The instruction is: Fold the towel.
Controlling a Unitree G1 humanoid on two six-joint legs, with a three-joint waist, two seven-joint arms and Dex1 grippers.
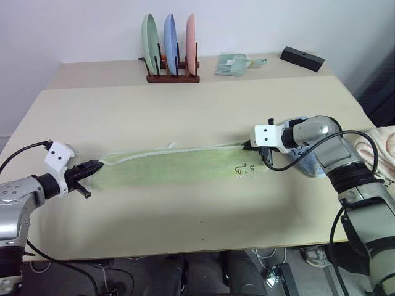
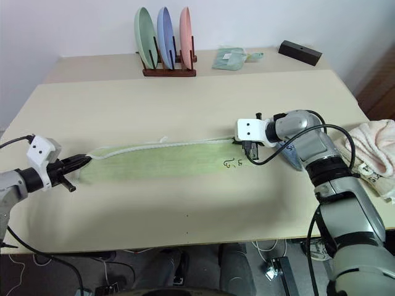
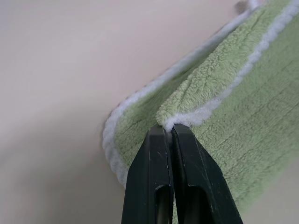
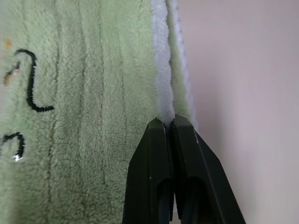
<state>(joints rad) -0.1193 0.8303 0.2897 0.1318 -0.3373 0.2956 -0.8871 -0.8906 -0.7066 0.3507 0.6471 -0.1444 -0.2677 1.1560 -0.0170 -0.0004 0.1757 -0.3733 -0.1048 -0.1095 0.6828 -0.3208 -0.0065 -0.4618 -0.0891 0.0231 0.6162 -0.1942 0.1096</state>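
The light green towel lies stretched in a long narrow strip across the middle of the table, white stitched edge along its far side and a dark embroidered mark near its right end. My left gripper is shut on the towel's left end, pinching the white edge. At the right end my right gripper is shut on the far white edge. Both ends look folded over double where they are held.
A wooden rack with three upright plates stands at the back of the table. A small green packet and a black box lie behind. A light blue towel sits under my right arm; a pale pink towel lies at the right edge.
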